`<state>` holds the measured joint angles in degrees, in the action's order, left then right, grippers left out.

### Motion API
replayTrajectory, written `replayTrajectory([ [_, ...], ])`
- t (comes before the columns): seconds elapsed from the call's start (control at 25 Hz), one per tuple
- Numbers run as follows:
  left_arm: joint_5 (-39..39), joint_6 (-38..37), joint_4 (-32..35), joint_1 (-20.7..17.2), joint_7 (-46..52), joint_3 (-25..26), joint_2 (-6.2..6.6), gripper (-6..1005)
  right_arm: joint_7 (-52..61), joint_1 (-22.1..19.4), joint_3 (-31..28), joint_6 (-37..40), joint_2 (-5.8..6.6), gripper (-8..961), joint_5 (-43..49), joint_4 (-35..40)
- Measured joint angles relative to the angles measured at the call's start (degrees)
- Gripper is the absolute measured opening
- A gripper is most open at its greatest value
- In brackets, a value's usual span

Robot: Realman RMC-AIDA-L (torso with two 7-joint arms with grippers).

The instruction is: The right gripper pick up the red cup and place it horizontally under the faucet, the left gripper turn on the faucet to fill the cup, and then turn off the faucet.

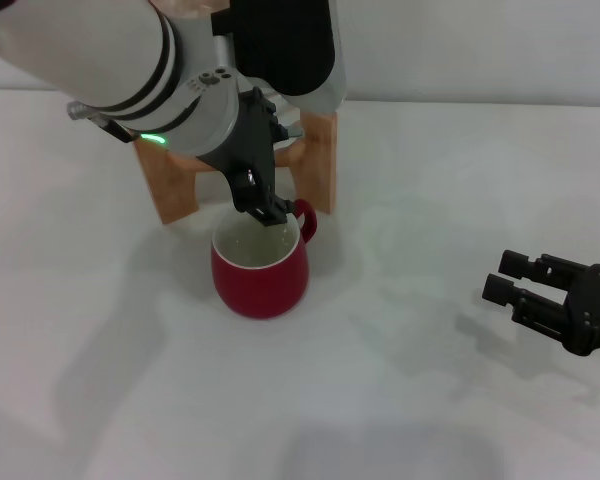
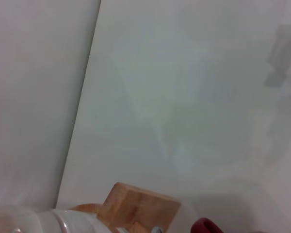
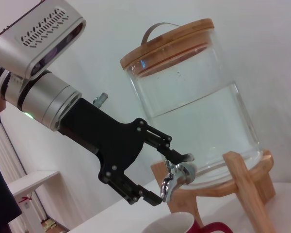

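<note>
From the head camera you are in the faucet step: the red cup point(image 1: 260, 268) stands upright on the white worktop point(image 1: 430, 400) just in front of the wooden stand point(image 1: 325, 160), and the left gripper point(image 1: 262, 203) hangs over the cup's far rim where the tap must be, though the arm hides the tap itself; the cup seems to hold pale liquid, but you cannot tell how full it is; the right gripper point(image 1: 512, 283) sits well apart on the robot's right, low over the worktop, jaws spread and holding nothing. The left wrist camera gives you little: a corner of the wooden stand point(image 2: 138, 206), a sliver of the red cup point(image 2: 207, 226), bare worktop point(image 2: 194, 97). The right wrist camera tells the most: the left gripper point(image 3: 177, 177) has its jaws parted around the chrome faucet point(image 3: 173, 175) on the glass water jar point(image 3: 196, 116), one finger reaching the lever from above, the other below and beside the spout; no stream is visible; the red cup point(image 3: 172, 224) sits right beneath the spout. Your next move, as I judge it, is a small controlled push on the lever, watching the level.
</note>
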<state>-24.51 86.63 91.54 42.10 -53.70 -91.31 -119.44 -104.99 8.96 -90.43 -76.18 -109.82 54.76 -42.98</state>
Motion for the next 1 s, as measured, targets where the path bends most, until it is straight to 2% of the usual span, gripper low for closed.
replayTrajectory([
  [0.28, -3.0, 0.5, 2.3, -0.5, -0.8, 0.1, 0.12, 810, 0.0, 0.0, -0.1, 0.0, 0.13, 480, 0.0, 0.1],
  [0.44, -6.7, 2.3, 6.1, -2.7, -1.6, 1.1, 0.22, 809, -0.1, 0.0, -0.9, 0.0, 0.08, 480, 0.0, 0.5],
  [0.52, -7.8, 2.7, 8.3, -5.0, -1.7, 1.6, 0.20, 808, -0.1, 0.0, -0.9, 0.0, 0.07, 480, 0.0, 0.5],
  [0.64, -11.4, 2.2, 12.3, -11.1, -2.1, 3.6, 0.18, 807, -0.2, 0.2, -1.2, 0.0, 0.08, 480, 0.0, 0.6],
  [0.84, -22.4, -0.3, 16.2, -21.6, -3.9, 10.1, 0.14, 806, -0.3, 0.2, -1.5, -0.1, 0.05, 480, 0.0, 0.6],
  [1.0, -32.7, -3.2, 16.4, -29.4, -6.0, 16.1, 0.10, 805, -0.3, 0.5, -1.5, -0.1, -0.12, 480, 0.0, 0.6],
])
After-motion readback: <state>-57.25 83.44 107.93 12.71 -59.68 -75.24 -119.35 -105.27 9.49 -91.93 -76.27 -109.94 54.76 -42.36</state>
